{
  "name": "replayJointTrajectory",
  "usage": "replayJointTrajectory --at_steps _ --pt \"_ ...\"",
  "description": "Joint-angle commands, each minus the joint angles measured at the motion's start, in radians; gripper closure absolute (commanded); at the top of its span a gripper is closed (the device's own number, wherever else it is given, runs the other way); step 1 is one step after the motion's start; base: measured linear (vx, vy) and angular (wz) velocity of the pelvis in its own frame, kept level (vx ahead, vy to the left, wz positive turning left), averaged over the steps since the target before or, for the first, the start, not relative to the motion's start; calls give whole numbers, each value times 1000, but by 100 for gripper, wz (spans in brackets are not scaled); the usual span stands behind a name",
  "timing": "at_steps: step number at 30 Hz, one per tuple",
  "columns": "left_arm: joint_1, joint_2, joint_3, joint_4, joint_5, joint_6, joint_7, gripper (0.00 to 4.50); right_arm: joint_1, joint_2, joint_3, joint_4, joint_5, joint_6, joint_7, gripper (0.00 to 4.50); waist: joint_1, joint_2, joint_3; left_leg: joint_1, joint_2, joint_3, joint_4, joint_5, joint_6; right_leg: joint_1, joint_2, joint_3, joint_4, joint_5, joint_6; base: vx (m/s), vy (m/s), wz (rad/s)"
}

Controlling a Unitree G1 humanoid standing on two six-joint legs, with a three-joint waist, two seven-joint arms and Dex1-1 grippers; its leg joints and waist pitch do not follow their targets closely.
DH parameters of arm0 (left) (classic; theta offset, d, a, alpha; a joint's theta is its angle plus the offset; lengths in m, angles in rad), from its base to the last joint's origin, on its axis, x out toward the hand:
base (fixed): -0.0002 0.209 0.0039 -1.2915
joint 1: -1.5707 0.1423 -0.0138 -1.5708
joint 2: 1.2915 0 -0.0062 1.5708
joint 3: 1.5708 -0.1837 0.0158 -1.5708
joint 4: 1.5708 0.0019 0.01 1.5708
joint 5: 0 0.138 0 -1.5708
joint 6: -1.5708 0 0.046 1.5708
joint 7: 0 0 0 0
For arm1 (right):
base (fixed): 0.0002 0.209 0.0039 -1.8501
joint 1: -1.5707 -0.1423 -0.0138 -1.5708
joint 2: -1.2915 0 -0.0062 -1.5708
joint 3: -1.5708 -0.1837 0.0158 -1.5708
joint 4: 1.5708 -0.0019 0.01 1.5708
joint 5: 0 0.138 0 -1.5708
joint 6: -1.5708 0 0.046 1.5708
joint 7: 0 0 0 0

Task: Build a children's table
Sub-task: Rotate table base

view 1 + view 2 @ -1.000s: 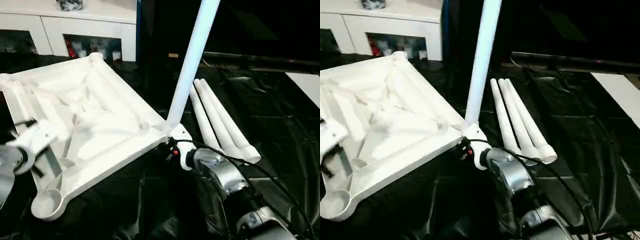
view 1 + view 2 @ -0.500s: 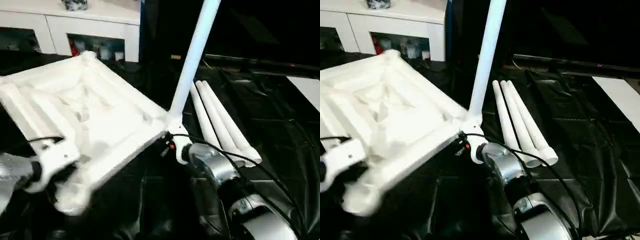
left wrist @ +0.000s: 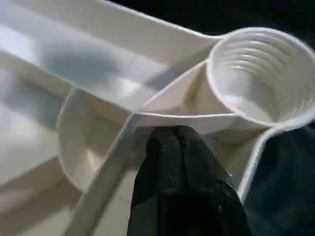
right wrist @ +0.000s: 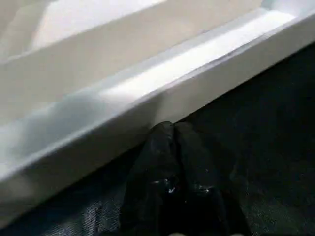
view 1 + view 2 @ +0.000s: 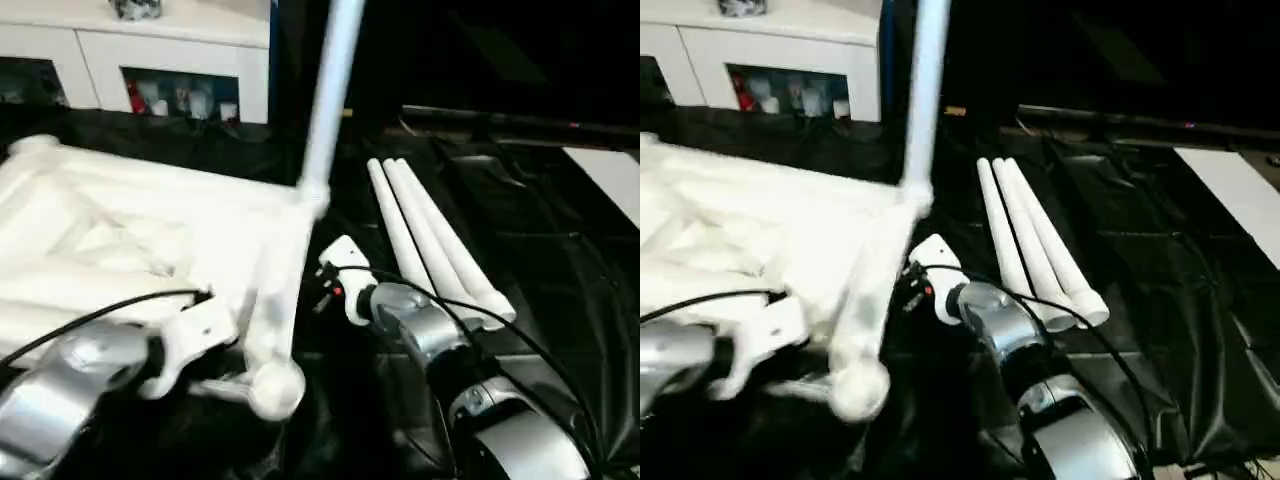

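Upturned table top (image 5: 120,240) on the black desk (image 5: 560,260), one leg (image 5: 330,90) socketed, three spare legs (image 5: 430,235) beside. My left fingers (image 3: 179,191) press against a rib near the empty socket (image 3: 256,73); right fingers (image 4: 170,196) pressed together, touching the rim. Light, stiff, slippery plastic: grip ribs.

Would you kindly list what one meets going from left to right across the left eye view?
Left forearm → upturned table top → empty corner socket → fitted leg standing up from the far corner → right forearm → three loose legs lying on the black cloth.
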State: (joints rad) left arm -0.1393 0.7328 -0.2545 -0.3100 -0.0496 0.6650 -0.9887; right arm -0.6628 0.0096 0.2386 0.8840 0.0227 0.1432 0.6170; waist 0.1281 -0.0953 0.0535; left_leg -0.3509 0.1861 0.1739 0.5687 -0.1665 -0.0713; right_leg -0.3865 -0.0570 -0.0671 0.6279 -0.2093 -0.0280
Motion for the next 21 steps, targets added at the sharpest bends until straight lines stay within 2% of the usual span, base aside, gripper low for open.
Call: replayJointTrajectory --at_steps 1,2,3,4,5,6,7,8,10,11,14,18,19,20,21 --pt "-50 -49 -24 41 23 -33 68 450 -16 13 6 6 -8 -20 24 447 1 31 -50 18 49 -19 -73 -305 -67 26 -91 63 -79 -239 -146 0 0 0" --pt "-77 -81 -31 77 36 -38 101 450 -19 14 6 10 -10 -23 25 447 1 34 -49 13 48 -20 -74 -304 -68 29 -92 63 -79 -240 -144 0 0 0" --pt "-79 -84 -32 80 37 -38 104 450 -19 14 6 10 -10 -23 26 447 2 30 -52 14 49 -21 -74 -305 -69 31 -93 62 -78 -241 -141 0 0 0" --pt "-91 -99 -34 95 43 -41 121 450 -19 14 5 10 -9 -24 28 447 2 32 -53 13 49 -22 -74 -301 -68 31 -93 61 -76 -232 -143 0 0 0" --pt "-101 -113 -37 111 47 -45 135 450 -17 14 4 7 -7 -25 35 447 1 31 -55 7 48 -24 -74 -282 -65 38 -94 61 -73 -214 -145 0 0 0" --pt "-120 -135 -43 147 67 -59 166 450 -16 12 3 6 -6 -28 41 447 -1 35 -55 7 48 -24 -74 -279 -64 37 -93 60 -74 -207 -146 0 0 0" --pt "-129 -145 -46 166 79 -67 182 450 -16 11 2 6 -5 -30 44 447 0 32 -55 13 48 -20 -70 -276 -57 32 -91 61 -77 -196 -148 0 0 0" --pt "-136 -149 -48 181 88 -73 190 450 -17 10 0 9 -7 -34 40 447 0 39 -56 7 48 -23 -71 -260 -57 38 -93 61 -72 -173 -154 0 0 0" --pt "-138 -149 -45 191 88 -77 186 450 -17 3 -6 4 -7 -38 36 447 -2 36 -58 8 48 -22 -69 -248 -55 38 -90 59 -69 -140 -162 0 0 0" --pt "-133 -140 -36 184 78 -78 173 450 -12 -7 -10 -14 -6 -38 34 447 -4 39 -58 7 48 -23 -70 -243 -53 40 -90 58 -67 -126 -170 0 0 0" --pt "-117 -117 -18 157 57 -93 150 450 7 -29 -16 -68 -3 -32 35 447 -5 36 -57 8 48 -21 -68 -246 -46 40 -89 58 -68 -123 -178 0 0 0" --pt "-64 -108 82 59 -30 -121 126 450 87 -89 -43 -300 25 41 44 447 -3 35 -54 11 50 -20 -70 -248 -45 38 -86 57 -68 -124 -170 0 0 0" --pt "-39 -120 145 18 -61 -126 143 450 137 -123 -65 -442 46 92 46 447 1 43 -52 13 50 -20 -71 -269 -46 38 -84 58 -71 -139 -160 0 0 0" --pt "-32 -123 161 8 -67 -130 149 450 151 -132 -71 -479 50 104 46 447 5 39 -50 13 51 -19 -72 -274 -43 38 -84 59 -76 -143 -152 0 0 0" --pt "-14 -135 197 -14 -79 -135 170 450 183 -152 -86 -565 64 135 47 447 8 46 -48 13 50 -21 -74 -295 -44 37 -82 58 -77 -171 -145 0 0 0"
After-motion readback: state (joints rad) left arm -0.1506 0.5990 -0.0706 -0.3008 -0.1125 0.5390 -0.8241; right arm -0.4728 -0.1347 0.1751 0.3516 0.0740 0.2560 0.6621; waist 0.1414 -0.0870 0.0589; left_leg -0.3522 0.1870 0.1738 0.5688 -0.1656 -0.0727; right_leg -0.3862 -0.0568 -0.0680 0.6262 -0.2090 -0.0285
